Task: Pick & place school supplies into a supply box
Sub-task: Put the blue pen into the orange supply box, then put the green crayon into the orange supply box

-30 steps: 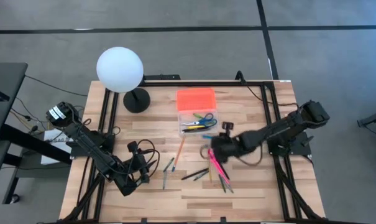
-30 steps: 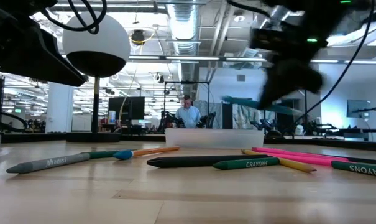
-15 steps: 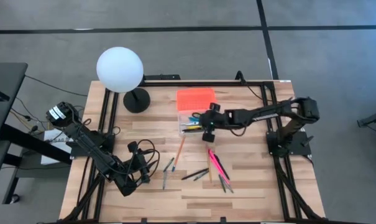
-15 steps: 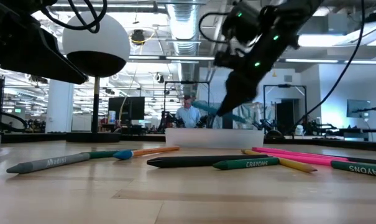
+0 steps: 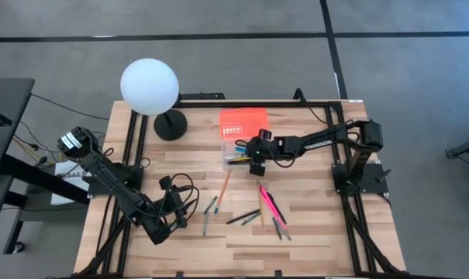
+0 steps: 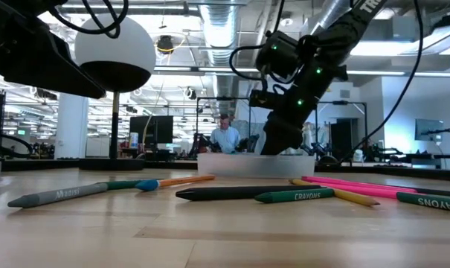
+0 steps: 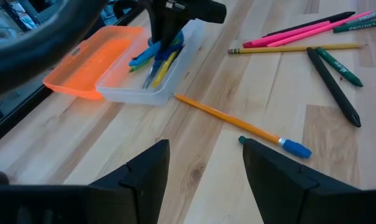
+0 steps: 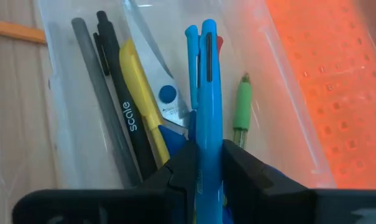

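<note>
Near edge of counter (image 5: pixel 312 240): my left claw (image 5: pixel 163 230) idle, fingers spread wide, holding nothing. Mid counter: loose crayons (image 6: pixel 299 196), pink pens (image 5: pixel 268 204), an orange pencil (image 7: pixel 237 124). Farther: clear box (image 5: pixel 230 161) with orange lid (image 5: pixel 244 122) beside it; my right claw (image 8: pixel 203 171) low over it, fingers narrow around a blue pen (image 8: pixel 207 93). Inside lie scissors (image 8: pixel 166 102) and a yellow marker (image 8: pixel 141 99).

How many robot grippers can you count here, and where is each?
2. The left gripper, open, waits near the table's front-left corner; the right gripper reaches into the supply box with a blue pen between its fingers.
</note>
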